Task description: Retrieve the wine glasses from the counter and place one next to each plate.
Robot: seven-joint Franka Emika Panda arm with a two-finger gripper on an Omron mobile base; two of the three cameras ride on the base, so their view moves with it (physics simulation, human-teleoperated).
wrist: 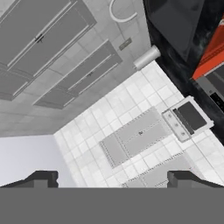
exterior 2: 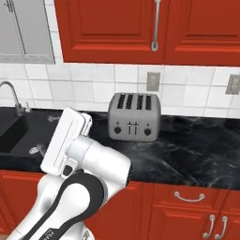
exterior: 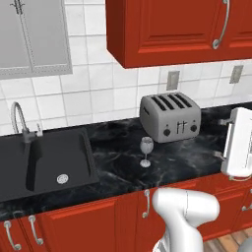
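One clear stemmed wine glass (exterior: 146, 151) stands upright on the black marbled counter (exterior: 113, 157), just in front of the silver toaster's left corner. My gripper (exterior: 221, 138) hangs over the counter to the right of the glass and well apart from it, with its fingers pointing left. It is open and holds nothing. In the hand view the gripper (wrist: 113, 179) has its two tips spread wide, facing the tiled wall and grey cabinets. From the right, my gripper (exterior 2: 41, 135) sits left of the toaster. The plates are out of view.
The toaster (exterior: 170, 118) (exterior 2: 134, 117) stands against the tiled wall. An inset black sink (exterior: 49, 162) with a curved faucet (exterior: 19, 120) lies to the left of the glass. Red wall cabinets (exterior: 172, 29) hang above the counter.
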